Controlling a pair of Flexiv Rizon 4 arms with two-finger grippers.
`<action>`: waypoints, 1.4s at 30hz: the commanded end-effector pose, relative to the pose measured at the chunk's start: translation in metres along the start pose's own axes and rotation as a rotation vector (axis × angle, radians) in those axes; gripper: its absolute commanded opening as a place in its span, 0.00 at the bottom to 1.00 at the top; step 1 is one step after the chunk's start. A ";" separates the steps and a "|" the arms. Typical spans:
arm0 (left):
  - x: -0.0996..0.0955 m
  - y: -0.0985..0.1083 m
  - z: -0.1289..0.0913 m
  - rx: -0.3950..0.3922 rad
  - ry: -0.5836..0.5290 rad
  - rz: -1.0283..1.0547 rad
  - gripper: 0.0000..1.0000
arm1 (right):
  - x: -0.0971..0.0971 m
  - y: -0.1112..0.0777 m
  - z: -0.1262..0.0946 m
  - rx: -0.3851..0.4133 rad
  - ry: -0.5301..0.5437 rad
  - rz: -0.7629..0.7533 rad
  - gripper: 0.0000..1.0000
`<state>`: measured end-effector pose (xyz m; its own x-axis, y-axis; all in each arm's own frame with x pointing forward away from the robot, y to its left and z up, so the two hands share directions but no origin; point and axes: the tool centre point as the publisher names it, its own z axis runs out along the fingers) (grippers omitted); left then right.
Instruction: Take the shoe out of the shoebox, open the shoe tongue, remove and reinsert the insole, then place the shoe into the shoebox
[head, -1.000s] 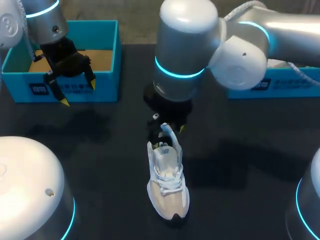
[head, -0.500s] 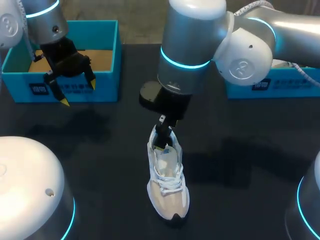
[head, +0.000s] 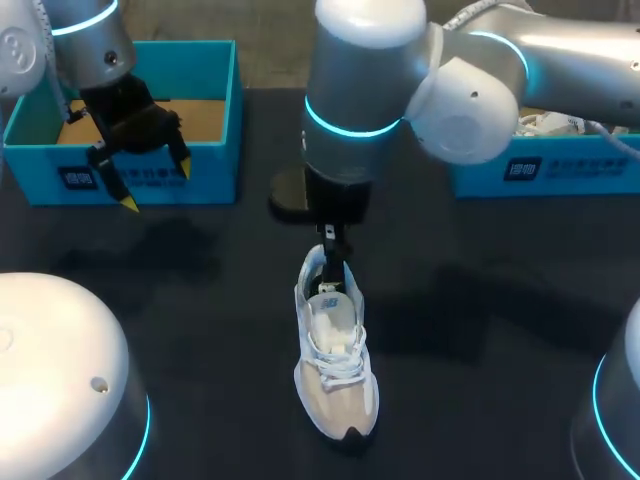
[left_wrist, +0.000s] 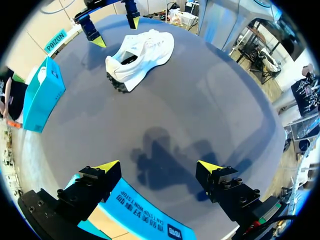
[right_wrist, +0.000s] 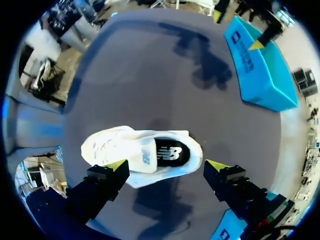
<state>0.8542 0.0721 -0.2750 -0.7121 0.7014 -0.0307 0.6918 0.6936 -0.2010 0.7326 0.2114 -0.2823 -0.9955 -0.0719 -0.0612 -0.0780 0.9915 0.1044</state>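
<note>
A white sneaker (head: 335, 365) lies in the middle of the dark table, toe toward the near edge. In the right wrist view the sneaker (right_wrist: 112, 147) shows its black insole (right_wrist: 172, 152) in the opening. My right gripper (head: 334, 262) hangs just over the heel end, and the right gripper (right_wrist: 167, 165) stands open, its fingers wide apart on either side of the heel without touching it. My left gripper (head: 150, 178) is open and empty above the front wall of the teal shoebox (head: 205, 150). The left gripper (left_wrist: 159, 166) looks across the table at the sneaker (left_wrist: 140, 52).
A second teal box (head: 545, 170) with white paper inside stands at the back right, also seen as the box (left_wrist: 42, 95) in the left wrist view. The round bases of my arms fill the near corners.
The right arm has turned its wrist and shifted a little left over the heel. The sneaker and the left arm have stayed where they were.
</note>
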 end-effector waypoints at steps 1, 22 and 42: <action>0.002 0.003 -0.004 0.009 -0.005 -0.033 1.00 | -0.010 0.004 0.009 0.007 -0.006 -0.018 1.00; 0.014 0.030 -0.023 0.032 0.000 -0.532 1.00 | -0.049 -0.005 0.059 -0.033 0.016 -0.078 1.00; 0.036 0.064 -0.044 0.069 -0.082 -1.084 1.00 | -0.054 -0.011 0.086 -0.039 0.044 -0.103 0.72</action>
<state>0.8820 0.1492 -0.2480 -0.9527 -0.2724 0.1352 -0.2968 0.9294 -0.2193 0.7878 0.2119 -0.3599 -0.9837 -0.1757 -0.0369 -0.1791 0.9750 0.1316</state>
